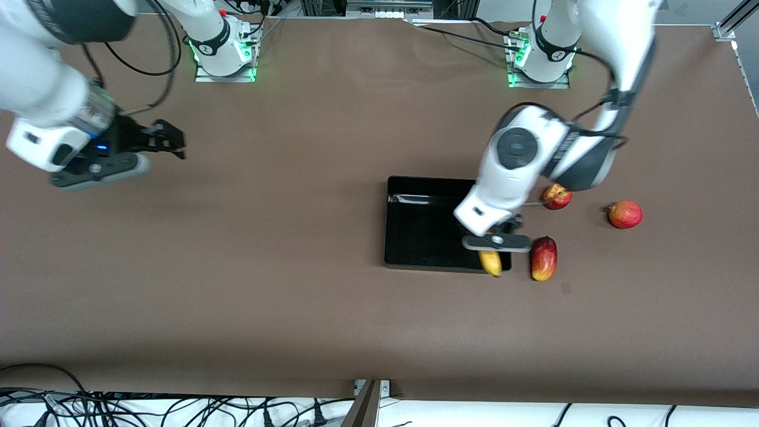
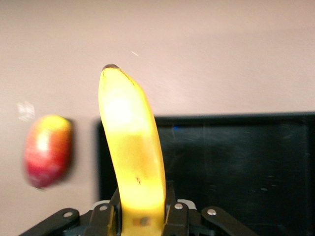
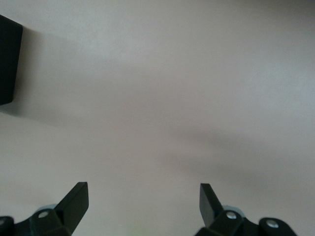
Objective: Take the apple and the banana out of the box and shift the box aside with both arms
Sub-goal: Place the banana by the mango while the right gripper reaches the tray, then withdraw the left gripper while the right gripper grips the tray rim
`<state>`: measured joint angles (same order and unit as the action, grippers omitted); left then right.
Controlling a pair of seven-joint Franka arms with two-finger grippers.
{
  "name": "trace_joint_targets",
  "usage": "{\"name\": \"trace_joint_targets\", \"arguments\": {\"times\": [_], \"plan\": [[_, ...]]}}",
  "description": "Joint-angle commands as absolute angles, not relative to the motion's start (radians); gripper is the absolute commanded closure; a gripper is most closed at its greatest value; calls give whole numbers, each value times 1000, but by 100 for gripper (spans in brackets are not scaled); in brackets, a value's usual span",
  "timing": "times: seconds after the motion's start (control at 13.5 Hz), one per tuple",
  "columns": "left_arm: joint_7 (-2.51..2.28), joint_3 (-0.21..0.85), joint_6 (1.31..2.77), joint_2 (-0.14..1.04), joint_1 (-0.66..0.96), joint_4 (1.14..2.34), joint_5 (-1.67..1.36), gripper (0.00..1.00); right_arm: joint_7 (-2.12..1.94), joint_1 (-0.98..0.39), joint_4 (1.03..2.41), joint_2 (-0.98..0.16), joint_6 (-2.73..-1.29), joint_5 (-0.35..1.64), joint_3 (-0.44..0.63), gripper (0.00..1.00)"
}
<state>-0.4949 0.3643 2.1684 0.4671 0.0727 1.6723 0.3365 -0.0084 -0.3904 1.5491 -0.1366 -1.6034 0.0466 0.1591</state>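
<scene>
Banana (image 2: 132, 157) clamped in left gripper (image 1: 497, 242), over the box (image 1: 415, 228) wall.
Slippage is risked by the stem-end hold; apple (image 1: 556, 196) already out beside it; right gripper (image 1: 169, 142) is held apart, waiting.

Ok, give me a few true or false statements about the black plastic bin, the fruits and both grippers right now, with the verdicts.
1. The left gripper is shut on the curved yellow banana. True.
2. The small red apple lies in the glossy black bin. False: it lies on the table beside the bin.
3. The right gripper is open and holds nothing. True.
4. The bin is full of fruit. False: no fruit shows on its floor.
</scene>
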Motion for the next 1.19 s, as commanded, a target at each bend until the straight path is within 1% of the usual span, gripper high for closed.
{"name": "trace_joint_targets", "arguments": {"times": [0.0,0.07,0.22,0.37,0.52,0.59,0.74,0.82,0.97,1.11], "plan": [[-191,471,2138,442,-173,1689,350,100,174,-504,1555,-207,-1673,55,163,0],[-92,466,2138,440,-214,1697,344,100,210,-530,1554,-236,-1702,60,163,0],[-17,440,2140,462,-287,1721,344,100,298,-602,1551,-314,-1788,136,164,0],[-3,399,2157,530,-321,1723,344,100,426,-673,1546,-403,-1912,160,164,0],[-3,377,2212,606,-348,1723,345,100,548,-750,1528,-509,-2044,161,164,0],[-2,377,2236,641,-383,1724,347,100,616,-782,1491,-573,-2106,161,163,0],[3,377,2298,676,-405,1742,347,99,740,-856,1403,-694,-2170,160,163,0],[-3,377,2315,675,-402,1756,345,74,780,-873,1369,-740,-2195,160,163,0],[0,386,2315,655,-397,1752,344,0,828,-910,1332,-804,-2235,160,164,0],[-6,422,2298,602,-399,1743,319,0,844,-931,1333,-831,-2281,158,164,2]]}}
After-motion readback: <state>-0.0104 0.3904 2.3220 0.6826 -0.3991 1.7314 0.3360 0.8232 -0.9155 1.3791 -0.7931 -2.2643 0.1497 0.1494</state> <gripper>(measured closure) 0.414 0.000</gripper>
